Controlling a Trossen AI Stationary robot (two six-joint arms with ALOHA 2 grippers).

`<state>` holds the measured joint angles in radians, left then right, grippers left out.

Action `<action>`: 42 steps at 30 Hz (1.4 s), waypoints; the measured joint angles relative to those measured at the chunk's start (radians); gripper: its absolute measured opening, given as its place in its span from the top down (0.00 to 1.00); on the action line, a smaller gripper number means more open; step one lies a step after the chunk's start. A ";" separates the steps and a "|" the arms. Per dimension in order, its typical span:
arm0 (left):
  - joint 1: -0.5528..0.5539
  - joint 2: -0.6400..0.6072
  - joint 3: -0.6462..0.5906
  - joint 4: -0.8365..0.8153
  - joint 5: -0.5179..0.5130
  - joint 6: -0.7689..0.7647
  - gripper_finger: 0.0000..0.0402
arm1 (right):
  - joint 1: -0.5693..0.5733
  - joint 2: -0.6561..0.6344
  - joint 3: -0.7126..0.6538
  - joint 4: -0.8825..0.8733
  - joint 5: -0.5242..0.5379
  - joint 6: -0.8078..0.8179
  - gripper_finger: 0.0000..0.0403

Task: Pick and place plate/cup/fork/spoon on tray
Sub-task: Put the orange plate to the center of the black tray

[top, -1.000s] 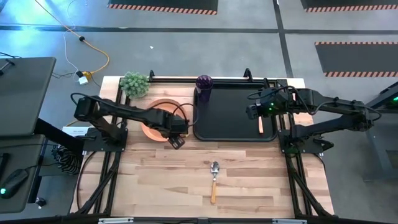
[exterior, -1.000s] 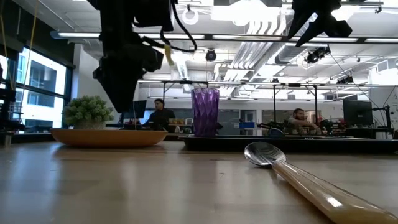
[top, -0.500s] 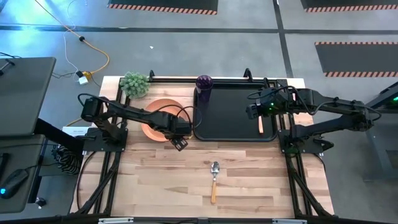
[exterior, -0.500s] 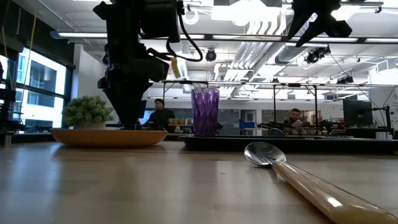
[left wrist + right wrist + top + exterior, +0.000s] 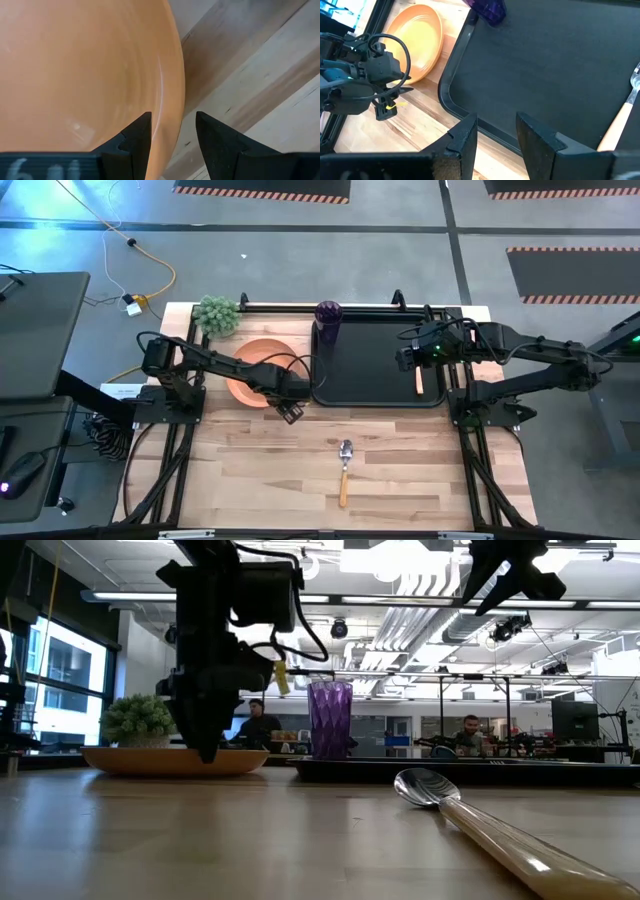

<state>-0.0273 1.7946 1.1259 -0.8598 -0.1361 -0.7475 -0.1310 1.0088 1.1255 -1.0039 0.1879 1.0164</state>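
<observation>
Nearest to me, the spoon (image 5: 344, 464) lay alone on the pale wooden table (image 5: 250, 470), its metal bowl shining and its tan handle smooth. Farther back, the left gripper (image 5: 172, 132) stood low over the plate (image 5: 250, 370), open fingers on either side of its near rim. The plate was round, shallow, glossy orange, just beside the tray (image 5: 370, 380). The tray was flat, black, with rounded corners; the fork (image 5: 419, 378) lay inside it. The right gripper (image 5: 495, 130) hung open above the tray. The ribbed purple cup (image 5: 328, 313) stood at the tray's far corner, and a fuzzy green plant (image 5: 217, 314) stood behind the plate.
</observation>
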 joint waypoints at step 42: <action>-0.179 -0.057 0.089 -0.057 -0.052 0.001 1.00 | 0.000 0.000 0.000 0.000 0.004 -0.003 0.69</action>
<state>-0.2059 1.7371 1.2148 -0.9170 -0.1878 -0.7469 -0.1308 1.0087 1.1255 -1.0042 0.1922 1.0130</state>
